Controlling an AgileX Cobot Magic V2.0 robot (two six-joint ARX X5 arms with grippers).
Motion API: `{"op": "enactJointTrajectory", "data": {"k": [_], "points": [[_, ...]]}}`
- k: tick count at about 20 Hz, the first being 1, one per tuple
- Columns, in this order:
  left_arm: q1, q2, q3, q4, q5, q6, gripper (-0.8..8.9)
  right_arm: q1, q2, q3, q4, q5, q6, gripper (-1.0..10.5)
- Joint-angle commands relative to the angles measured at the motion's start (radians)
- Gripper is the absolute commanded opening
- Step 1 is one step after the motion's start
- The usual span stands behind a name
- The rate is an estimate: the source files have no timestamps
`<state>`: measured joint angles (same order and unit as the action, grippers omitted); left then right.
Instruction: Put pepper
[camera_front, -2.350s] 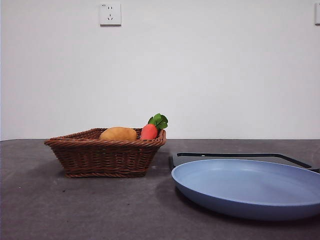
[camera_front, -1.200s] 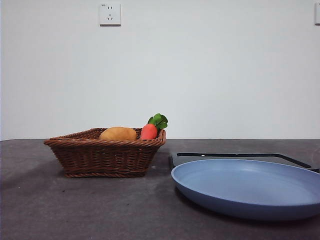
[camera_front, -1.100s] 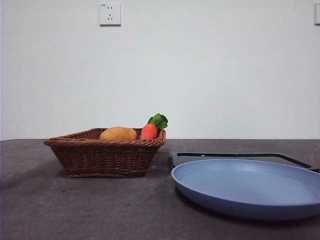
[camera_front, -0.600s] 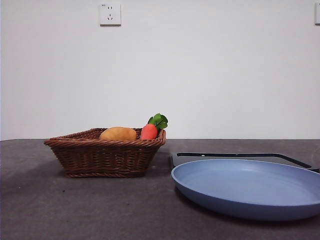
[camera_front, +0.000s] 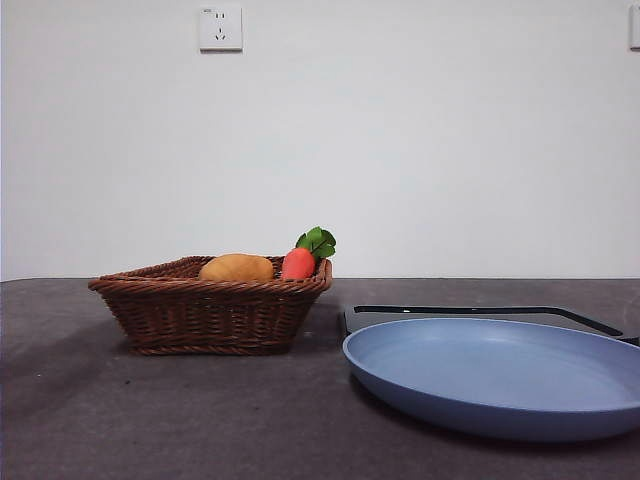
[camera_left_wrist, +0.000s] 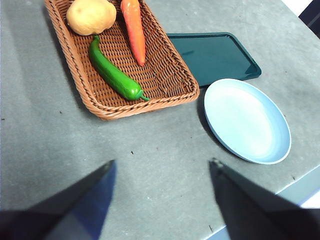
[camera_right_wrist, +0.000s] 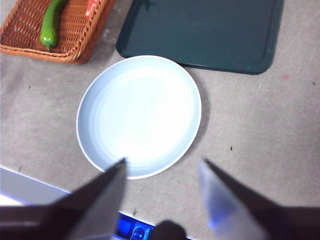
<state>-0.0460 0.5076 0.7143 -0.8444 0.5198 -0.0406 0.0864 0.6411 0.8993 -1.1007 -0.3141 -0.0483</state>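
- The left gripper (camera_left_wrist: 161, 172) hangs high above the grey table (camera_left_wrist: 150, 165), jaws spread wide, holding nothing.
- The right gripper (camera_right_wrist: 162, 170) hangs high, short of the blue plate (camera_right_wrist: 139, 116), jaws wide apart and empty.
- The pepper (camera_left_wrist: 114, 75) lies in the wicker basket (camera_left_wrist: 82, 80), upper left of the left wrist frame, beside the carrot (camera_left_wrist: 134, 30) and the potato (camera_left_wrist: 91, 15).
- A dark green tray (camera_right_wrist: 200, 32) sits just beside the plate.
- In the front view neither arm shows; the pepper is hidden below the basket's rim.
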Motion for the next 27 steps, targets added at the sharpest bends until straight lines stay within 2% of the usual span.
{"op": "enactJointTrajectory", "data": {"k": [1, 6, 18, 23, 27], "points": [[0.002, 0.003, 0.014, 0.006, 0.009, 0.008, 3.59, 0.002, 0.030, 0.016, 0.007, -0.002, 0.010, 3.1], [0.002, 0.003, 0.014, 0.006, 0.009, 0.006, 3.59, 0.002, 0.169, 0.016, 0.045, -0.002, 0.010, 3.1], [0.002, 0.003, 0.014, 0.013, 0.009, 0.006, 3.59, 0.009, 0.737, 0.016, 0.307, -0.002, 0.004, 3.0], [0.002, 0.003, 0.014, 0.013, 0.008, 0.006, 3.59, 0.037, 0.879, 0.016, 0.365, 0.002, -0.007, 2.9], [0.002, 0.003, 0.014, 0.013, 0.008, 0.006, 3.59, 0.057, 0.949, 0.016, 0.397, 0.000, -0.013, 2.3]]}}
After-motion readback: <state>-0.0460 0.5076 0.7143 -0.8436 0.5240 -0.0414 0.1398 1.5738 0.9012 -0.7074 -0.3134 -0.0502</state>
